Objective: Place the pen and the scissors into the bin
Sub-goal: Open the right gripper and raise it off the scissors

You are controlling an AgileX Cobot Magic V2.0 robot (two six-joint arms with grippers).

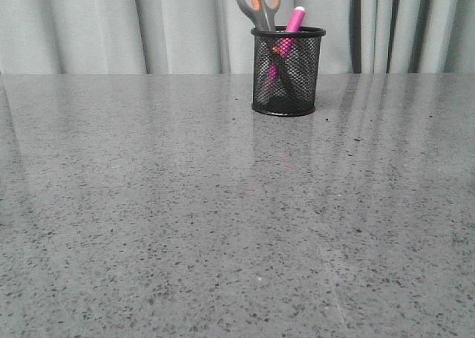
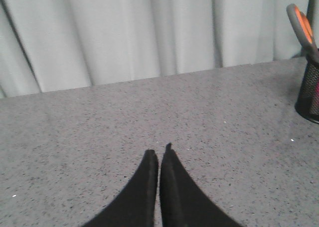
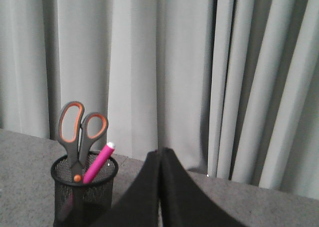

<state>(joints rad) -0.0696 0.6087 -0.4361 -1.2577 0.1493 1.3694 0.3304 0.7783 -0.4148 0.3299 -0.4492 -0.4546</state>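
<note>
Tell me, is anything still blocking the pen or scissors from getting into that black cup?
Nothing visible does: the pen and scissors already stand inside the bin, handles up, with bare table around it.

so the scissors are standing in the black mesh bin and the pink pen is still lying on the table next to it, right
Not quite. The scissors do stand in the bin, handles up, but the pen is not on the table: it is in the bin too, leaning beside the scissors with its end above the rim. The front view and the right wrist view both show this.
</note>
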